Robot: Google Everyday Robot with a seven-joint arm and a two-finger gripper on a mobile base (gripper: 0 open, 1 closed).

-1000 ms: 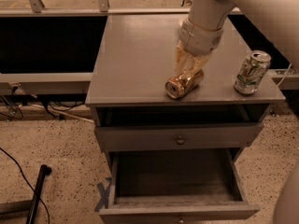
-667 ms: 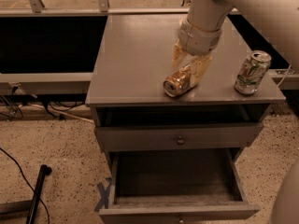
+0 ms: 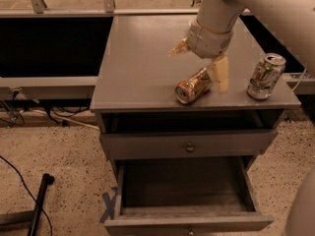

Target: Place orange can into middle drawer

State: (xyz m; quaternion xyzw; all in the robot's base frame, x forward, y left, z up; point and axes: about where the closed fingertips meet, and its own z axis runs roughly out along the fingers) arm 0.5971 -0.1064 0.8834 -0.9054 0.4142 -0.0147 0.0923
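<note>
Grey cabinet top, orange can lying, gripper over it, patterned can upright

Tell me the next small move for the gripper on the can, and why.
Probably nudge the gripper toward the front edge of the cabinet top so its spread fingers straddle the orange can before closing. The can lies on its side there, with one finger beside it and the other behind and apart. The middle drawer below is already open.
</note>
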